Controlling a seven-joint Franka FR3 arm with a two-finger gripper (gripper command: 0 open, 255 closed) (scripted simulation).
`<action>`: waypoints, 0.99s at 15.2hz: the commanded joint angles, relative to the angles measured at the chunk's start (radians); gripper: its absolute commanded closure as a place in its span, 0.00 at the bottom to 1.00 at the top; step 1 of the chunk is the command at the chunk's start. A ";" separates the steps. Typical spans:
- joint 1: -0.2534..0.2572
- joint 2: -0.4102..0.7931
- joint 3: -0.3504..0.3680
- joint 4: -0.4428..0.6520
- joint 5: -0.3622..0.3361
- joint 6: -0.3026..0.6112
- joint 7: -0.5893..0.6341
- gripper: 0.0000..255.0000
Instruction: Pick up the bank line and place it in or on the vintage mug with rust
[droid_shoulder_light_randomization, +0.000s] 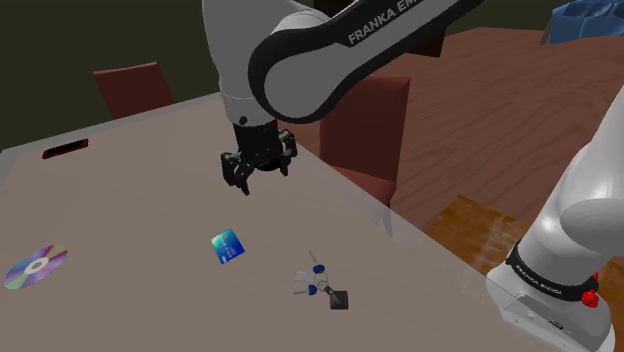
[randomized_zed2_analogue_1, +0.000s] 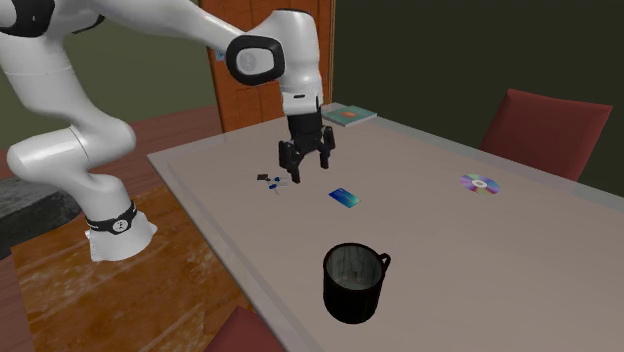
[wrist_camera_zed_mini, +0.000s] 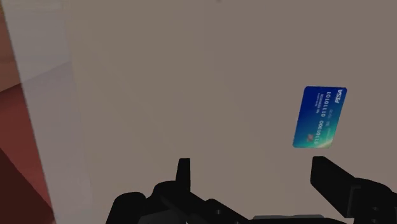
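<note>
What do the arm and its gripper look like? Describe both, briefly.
The arm has glossy white rounded links with dark bands at the joints. One dark band carries white FRANKA lettering. A black ring circles the base link, with a small red part beside it. The gripper is all black, with two short blocky fingers.

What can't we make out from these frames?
Mug bottom inside: second exterior view, hidden by its near wall.
Keys: shoulder view, too small to count.
Red flat thing near the table's far edge: shoulder view, too small to name.
Card underside: wrist view, lies against the table.
</note>
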 joint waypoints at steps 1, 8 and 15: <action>0.025 0.097 0.015 0.062 -0.081 0.003 0.087 0.00; 0.192 0.417 -0.029 0.354 -0.294 -0.069 0.288 0.00; 0.255 0.537 -0.065 0.448 -0.353 -0.064 0.332 0.00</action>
